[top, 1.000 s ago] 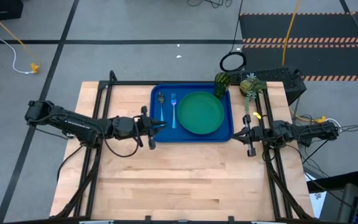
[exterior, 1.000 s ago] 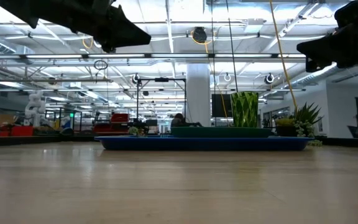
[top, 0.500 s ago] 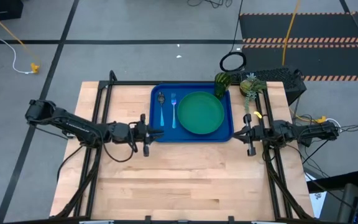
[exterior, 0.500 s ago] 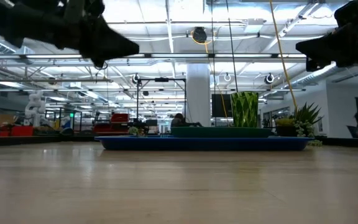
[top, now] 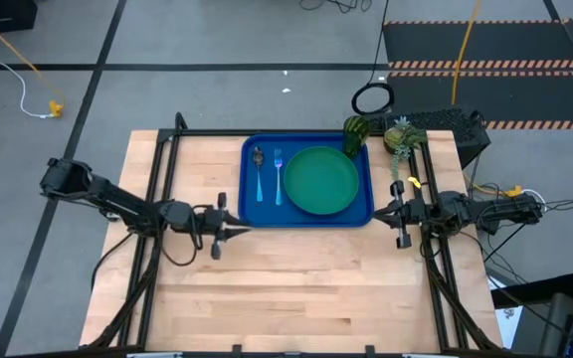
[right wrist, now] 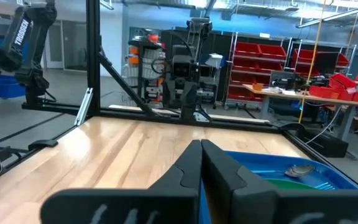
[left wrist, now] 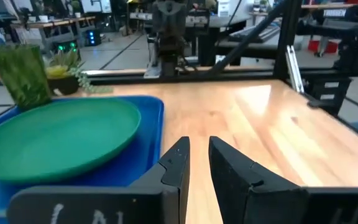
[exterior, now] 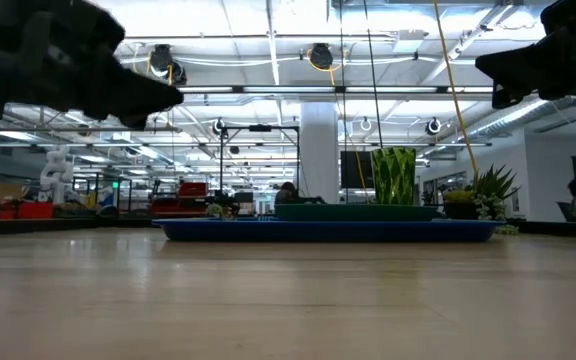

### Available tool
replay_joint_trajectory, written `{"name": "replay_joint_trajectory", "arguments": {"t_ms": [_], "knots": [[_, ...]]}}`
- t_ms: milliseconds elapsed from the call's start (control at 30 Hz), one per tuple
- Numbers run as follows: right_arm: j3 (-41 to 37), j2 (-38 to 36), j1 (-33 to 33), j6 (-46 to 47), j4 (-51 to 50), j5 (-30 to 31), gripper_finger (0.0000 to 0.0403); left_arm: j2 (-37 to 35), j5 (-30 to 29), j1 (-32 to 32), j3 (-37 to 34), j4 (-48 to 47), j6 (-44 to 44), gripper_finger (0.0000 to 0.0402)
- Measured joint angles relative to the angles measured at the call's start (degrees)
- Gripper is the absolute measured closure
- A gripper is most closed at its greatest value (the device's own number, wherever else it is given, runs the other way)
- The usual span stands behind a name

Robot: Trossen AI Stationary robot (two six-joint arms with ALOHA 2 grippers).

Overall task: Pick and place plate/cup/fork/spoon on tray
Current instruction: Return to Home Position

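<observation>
The blue tray (top: 250, 207) lies at the table's far middle. On it rest the green plate (top: 321, 181), the light blue fork (top: 279, 175) and the dark-bowled spoon (top: 258, 167), side by side left of the plate. The green cup (top: 354, 134) stands upright at the tray's far right corner. My left gripper (top: 239, 230) hovers over bare wood near the tray's near left corner, its fingers a narrow gap apart and empty (left wrist: 199, 146). My right gripper (top: 386, 211) waits shut and empty just right of the tray (right wrist: 201, 146).
A dark pot of green succulents stands beyond the tray's far right corner. A black frame (top: 157, 189) runs along the table's left, right and far sides. Bare wood (top: 306, 288) spreads across the table's near half.
My left gripper has drawn back from the tray's left rim toward the table's left and near edges, and now hangs over bare wood. The things on the tray have kept still.
</observation>
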Motion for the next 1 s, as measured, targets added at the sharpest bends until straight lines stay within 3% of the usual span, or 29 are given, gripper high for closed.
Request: {"name": "replay_joint_trajectory", "arguments": {"t_ms": [167,333,467,633,1000], "knots": [[0.0,0.0,0.0,0.0,0.2,-0.1,0.0403,0.1,-0.1,0.0,-7.7,11.0,-0.7,0.0337],[0.0,0.0,0.0,0.0,0.2,-0.2,0.0403,-2.2,0.8,0.8,-7.7,9.5,0.4,0.0337],[0.0,0.4,0.0,0.0,0.2,-0.2,0.0403,-6.9,7.2,3.0,-7.7,8.0,1.1,0.0337],[0.0,0.4,0.0,0.0,0.3,-0.2,0.0403,-16.3,10.9,4.9,-7.7,-0.5,0.5,0.0337],[0.0,0.4,0.0,0.0,0.3,-0.2,0.0403,-36.3,8.1,5.9,-7.7,-23.1,-1.2,0.0337]]}}
